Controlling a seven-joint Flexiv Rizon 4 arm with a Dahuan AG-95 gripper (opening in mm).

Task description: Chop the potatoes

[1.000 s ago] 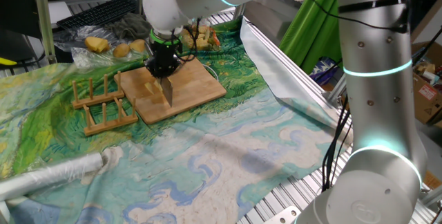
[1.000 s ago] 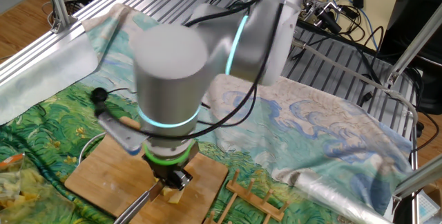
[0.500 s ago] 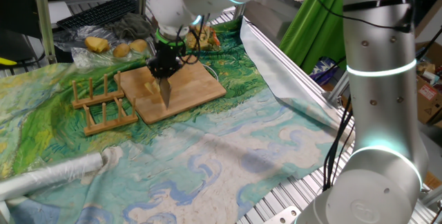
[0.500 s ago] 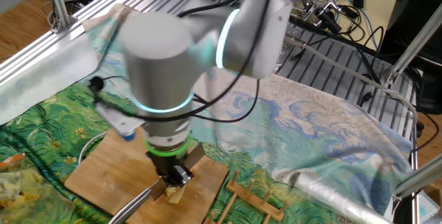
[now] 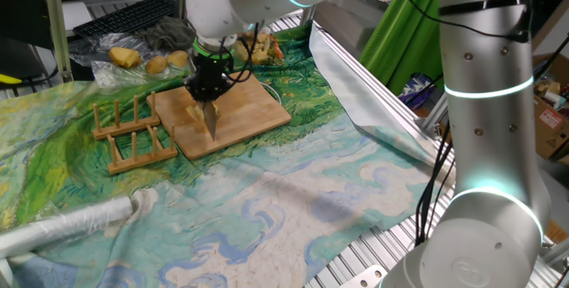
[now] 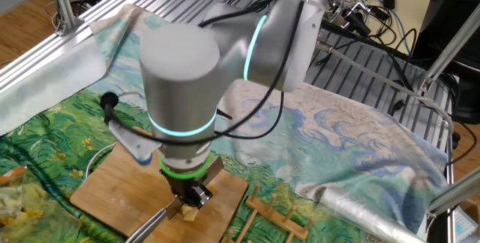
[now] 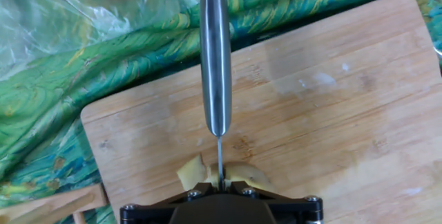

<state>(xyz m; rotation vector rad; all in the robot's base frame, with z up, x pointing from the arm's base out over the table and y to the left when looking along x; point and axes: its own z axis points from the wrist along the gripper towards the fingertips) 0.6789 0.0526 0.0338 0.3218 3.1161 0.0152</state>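
Knife parked mid-chop on the board

The knife [image 7: 215, 58] was clamped tight in the gripper [image 5: 206, 90], blade set between potatoes [image 7: 224, 175] on the wooden board [image 7: 331, 113].

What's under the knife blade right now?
Pale potato pieces lie on either side of the knife edge, on the wooden board. The gripper hides their near ends.

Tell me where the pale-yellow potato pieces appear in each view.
One fixed view: pale-yellow potato pieces on the rectangular wooden chopping board, left of the steel knife.
The other fixed view: bottom centre, under the gripper.
Hand view: bottom centre, astride the blade.
Shared landmark: the board.
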